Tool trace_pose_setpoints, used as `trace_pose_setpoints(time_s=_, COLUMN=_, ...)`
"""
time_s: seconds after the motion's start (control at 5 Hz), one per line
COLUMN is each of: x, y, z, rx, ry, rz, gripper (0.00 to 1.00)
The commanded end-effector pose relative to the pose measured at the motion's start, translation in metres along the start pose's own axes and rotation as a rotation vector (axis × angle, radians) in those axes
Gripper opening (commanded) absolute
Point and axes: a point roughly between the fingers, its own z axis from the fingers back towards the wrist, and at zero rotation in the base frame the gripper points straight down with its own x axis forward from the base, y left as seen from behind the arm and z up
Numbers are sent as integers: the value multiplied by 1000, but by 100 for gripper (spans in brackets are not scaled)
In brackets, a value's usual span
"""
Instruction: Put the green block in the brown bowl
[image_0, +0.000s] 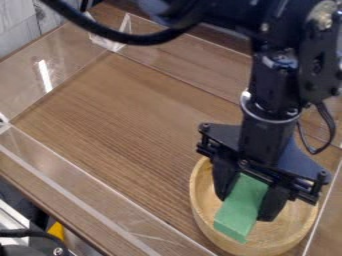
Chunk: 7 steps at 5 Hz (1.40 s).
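The green block (238, 216) is a bright green bar, tilted on end, with its lower end down inside the brown bowl (201, 203). The bowl is light wood with a thick rim and stands at the lower right of the table. My gripper (250, 197) points straight down over the bowl. Its black fingers (223, 186) are closed on the upper part of the block, one on each side. The far half of the bowl is hidden behind the gripper and arm.
The wooden tabletop (120, 120) stretches to the left and back of the bowl. Clear plastic walls (47, 75) fence it along the left and front. A black cable (134, 30) loops across the top of the view.
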Motion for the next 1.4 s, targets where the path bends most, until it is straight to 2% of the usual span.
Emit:
trace_pose_setpoints(time_s=0.0, x=-3, y=0, z=14, rx=-13, ry=-33, rz=49, gripper=0)
trace_pose_setpoints(time_s=0.6, x=4, y=24, z=11, rx=-9, ry=-23, rz=-89, gripper=0)
trace_pose_setpoints(time_s=1.0, x=0, y=-8, z=5, rx=-8, ry=-16, rz=-128, gripper=0)
trace_pose_setpoints(time_s=1.2, x=3, y=-7, z=11, rx=-9, ry=-12, rz=-202, gripper=0)
